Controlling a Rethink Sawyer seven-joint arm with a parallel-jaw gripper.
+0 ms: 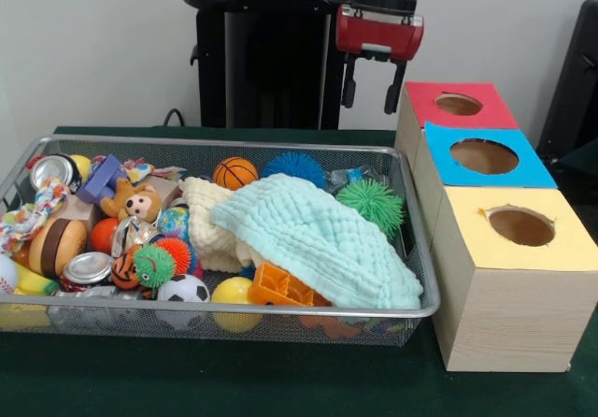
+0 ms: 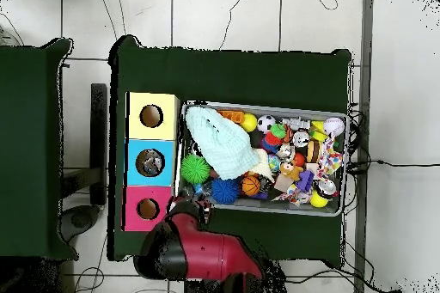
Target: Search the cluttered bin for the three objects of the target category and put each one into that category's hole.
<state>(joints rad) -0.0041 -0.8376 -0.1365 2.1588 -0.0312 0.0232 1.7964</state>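
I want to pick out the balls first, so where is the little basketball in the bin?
In the front view the basketball sits by the bin's far wall, just left of the blue spiky ball and behind the cream cloth.

A table (image 1: 112,380) covered in dark green cloth carries everything; directly on it sits a wire-mesh bin (image 1: 392,169), long and shallow, heaped with toys and cloths; just beside the bin stand three wooden boxes in a row, each with a round hole in a coloured top: the yellow-topped box (image 1: 509,295) nearest the camera, the blue-topped box (image 1: 439,160) in the middle, the red-topped box (image 1: 416,108) farthest; the boxes appear to touch one another.
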